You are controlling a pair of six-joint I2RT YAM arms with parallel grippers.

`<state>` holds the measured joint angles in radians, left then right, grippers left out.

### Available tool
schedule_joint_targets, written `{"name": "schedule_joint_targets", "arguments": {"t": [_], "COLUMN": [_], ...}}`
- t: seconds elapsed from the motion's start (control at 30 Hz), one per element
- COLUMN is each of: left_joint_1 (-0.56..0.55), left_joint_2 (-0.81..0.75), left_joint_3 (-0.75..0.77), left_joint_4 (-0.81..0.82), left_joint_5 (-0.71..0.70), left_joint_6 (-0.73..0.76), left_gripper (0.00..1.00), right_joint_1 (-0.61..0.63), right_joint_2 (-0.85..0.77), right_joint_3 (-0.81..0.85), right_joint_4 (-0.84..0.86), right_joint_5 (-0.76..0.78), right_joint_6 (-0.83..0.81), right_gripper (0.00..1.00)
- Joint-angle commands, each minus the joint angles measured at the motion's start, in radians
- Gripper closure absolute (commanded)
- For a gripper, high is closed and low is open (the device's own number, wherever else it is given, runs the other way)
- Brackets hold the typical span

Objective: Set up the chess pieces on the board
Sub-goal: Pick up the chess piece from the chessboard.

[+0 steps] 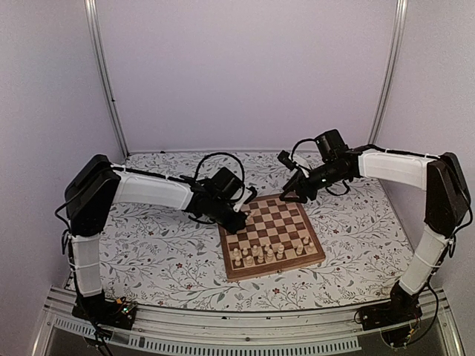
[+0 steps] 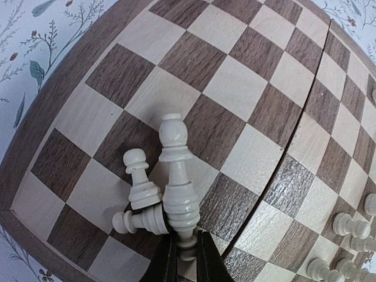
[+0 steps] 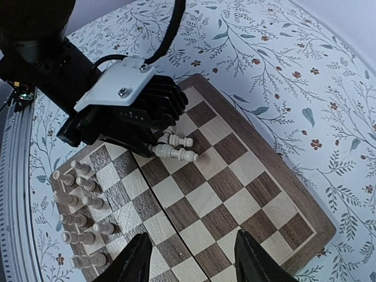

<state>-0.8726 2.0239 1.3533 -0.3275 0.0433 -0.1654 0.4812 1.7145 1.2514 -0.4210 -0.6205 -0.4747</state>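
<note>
The board (image 1: 278,219) lies in the middle of the floral table. My left gripper (image 2: 187,254) is shut on the narrow end of a tall pale chess piece (image 2: 176,188), low over the board's left part. Two pawns (image 2: 140,176) lie tipped beside it, touching it. In the right wrist view the same tall piece (image 3: 174,153) sticks out from under my left gripper (image 3: 126,111). Several more chess pieces (image 1: 267,254) stand in rows along the board's near edge. My right gripper (image 3: 194,264) hangs open above the board (image 3: 235,200), holding nothing; from above it (image 1: 291,195) is at the far edge.
The floral tablecloth (image 1: 163,252) surrounds the board on all sides. Pale walls close off the back and sides. The left arm's black cable (image 1: 215,159) loops above its wrist. A metal rail (image 1: 245,322) runs along the near edge.
</note>
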Motion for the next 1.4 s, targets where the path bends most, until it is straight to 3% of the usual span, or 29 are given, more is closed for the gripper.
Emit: {"name": "schedule_joint_targets", "arguments": {"t": [0.0, 0.3, 0.6, 1.0, 1.2, 1.37], "left_joint_1": [-0.006, 0.0, 0.0, 0.001, 0.001, 0.003], "left_joint_2": [-0.026, -0.05, -0.062, -0.07, -0.062, -0.057], "left_joint_3": [-0.055, -0.153, -0.195, -0.213, -0.201, -0.194], "left_joint_4": [0.113, 0.277, 0.375, 0.41, 0.41, 0.412], "left_joint_5": [0.034, 0.058, 0.092, 0.105, 0.107, 0.101], "left_joint_6": [0.017, 0.017, 0.009, 0.012, 0.015, 0.011], "left_gripper": [1.0, 1.0, 1.0, 1.0, 1.0, 1.0], "right_joint_1": [-0.003, -0.004, -0.005, 0.0, 0.013, 0.017], "right_joint_2": [0.12, 0.341, 0.502, 0.585, 0.601, 0.602], "right_joint_3": [0.095, 0.257, 0.386, 0.434, 0.442, 0.442], "right_joint_4": [-0.073, -0.147, -0.18, -0.193, -0.2, -0.203], "right_joint_5": [-0.167, -0.347, -0.394, -0.435, -0.494, -0.503], "right_joint_6": [0.073, 0.163, 0.233, 0.263, 0.258, 0.251], "right_gripper": [0.49, 0.49, 0.49, 0.5, 0.58, 0.72]}}
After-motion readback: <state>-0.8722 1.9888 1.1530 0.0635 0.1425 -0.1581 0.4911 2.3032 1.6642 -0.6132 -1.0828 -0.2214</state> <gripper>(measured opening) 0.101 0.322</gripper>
